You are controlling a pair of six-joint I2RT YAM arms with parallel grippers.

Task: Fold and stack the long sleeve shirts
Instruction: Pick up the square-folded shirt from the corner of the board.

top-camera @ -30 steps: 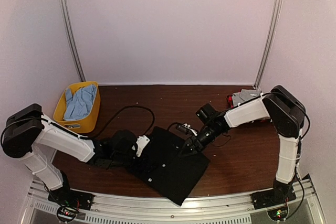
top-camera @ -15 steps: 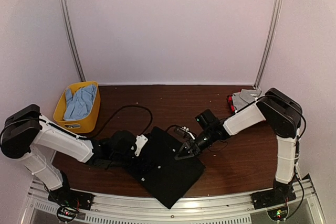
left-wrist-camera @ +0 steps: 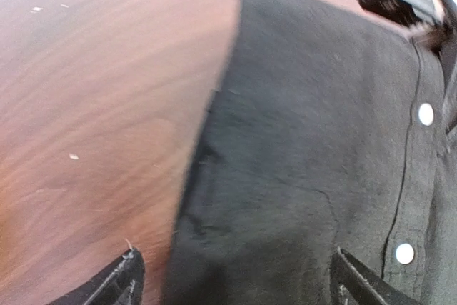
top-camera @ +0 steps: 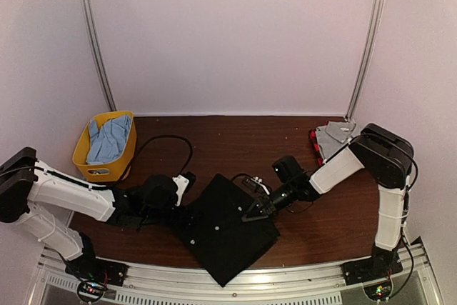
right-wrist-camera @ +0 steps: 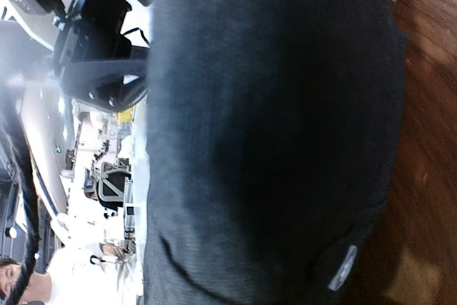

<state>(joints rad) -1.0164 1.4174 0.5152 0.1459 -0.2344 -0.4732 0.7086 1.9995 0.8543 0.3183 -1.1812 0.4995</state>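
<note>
Left arm: I log it lying low along the tabletop (top-camera: 235, 141). The left end effector (left-wrist-camera: 235, 283) is spread wide, one finger over wood and one over cloth, straddling an edge of the black shirt (top-camera: 225, 226).

Right arm: elbow high, forearm slanting down. The right end effector (top-camera: 251, 215) is pinched together on the black shirt, whose cloth fills my right wrist feed.

Grey shirt (top-camera: 334, 133): well behind the right end effector, at the tabletop's far edge.

Yellow basket (top-camera: 118, 166) holding blue cloth (top-camera: 107, 141): beyond the left end effector.

Room: dark wood surface, pale walls.

The black shirt (right-wrist-camera: 271, 126) fills the right wrist view, hiding the right fingers (top-camera: 250, 216); the left fingers (left-wrist-camera: 121, 280) are cropped below.
</note>
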